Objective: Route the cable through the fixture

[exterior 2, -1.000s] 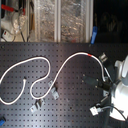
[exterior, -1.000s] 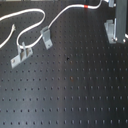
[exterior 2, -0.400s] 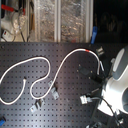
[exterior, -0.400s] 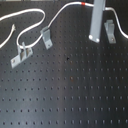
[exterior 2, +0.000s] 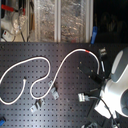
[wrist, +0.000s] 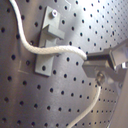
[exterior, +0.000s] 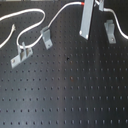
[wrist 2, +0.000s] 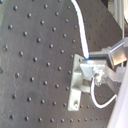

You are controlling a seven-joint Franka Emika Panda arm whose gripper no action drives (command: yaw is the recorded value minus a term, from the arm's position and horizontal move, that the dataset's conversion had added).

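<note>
I am seeing one gripper [wrist: 95, 67] clenching the one white cable [wrist: 52, 50] in the first wrist view, just beside one grey fixture bracket [wrist: 50, 42] bolted to the black pegboard [wrist: 60, 105]. In the first exterior view I am counting three brackets: one [exterior: 21, 56] nearest, one [exterior: 46, 37] beyond it, one [exterior: 110, 31] past the gripper. The cable [exterior: 30, 12] is looping behind them, its one red band [exterior: 83, 2] at the far edge.

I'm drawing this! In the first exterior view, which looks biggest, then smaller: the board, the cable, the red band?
1. The board: it fills nearly the whole picture.
2. The cable: long but thin.
3. The red band: just a tiny bit at the top edge.
</note>
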